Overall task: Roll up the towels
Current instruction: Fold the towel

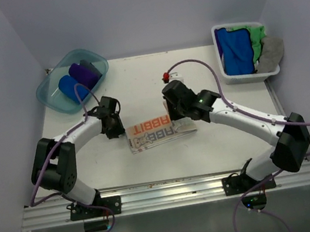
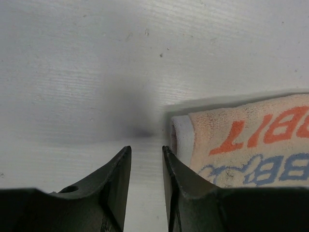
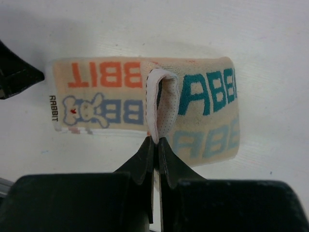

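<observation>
Three rolled towels (image 1: 73,88) in tub (image 1: 51,100), loose towels (image 1: 236,49) in basket (image 1: 250,78), my right gripper (image 3: 157,142) pinching cream towel (image 1: 158,132), my left gripper (image 2: 146,157) half spread beside it, white table (image 1: 136,77), lilac walls (image 1: 143,11)

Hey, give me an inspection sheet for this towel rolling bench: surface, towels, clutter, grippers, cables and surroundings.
Surface: white table, no spills seen.
Job's things: cream towel folded at centre, one edge lifted, not rolled; blue roll, purple roll and dark roll in the teal tub, far left; blue towel, green towel and grey towel loose in the white basket, far right.
Clutter: none seen.
Grippers: left gripper open beside the cream towel's end, holding nothing; right gripper shut on its white hem.
Cables: purple cable looped along each arm.
Surroundings: pale walls on three sides; metal rail at the near edge.
</observation>
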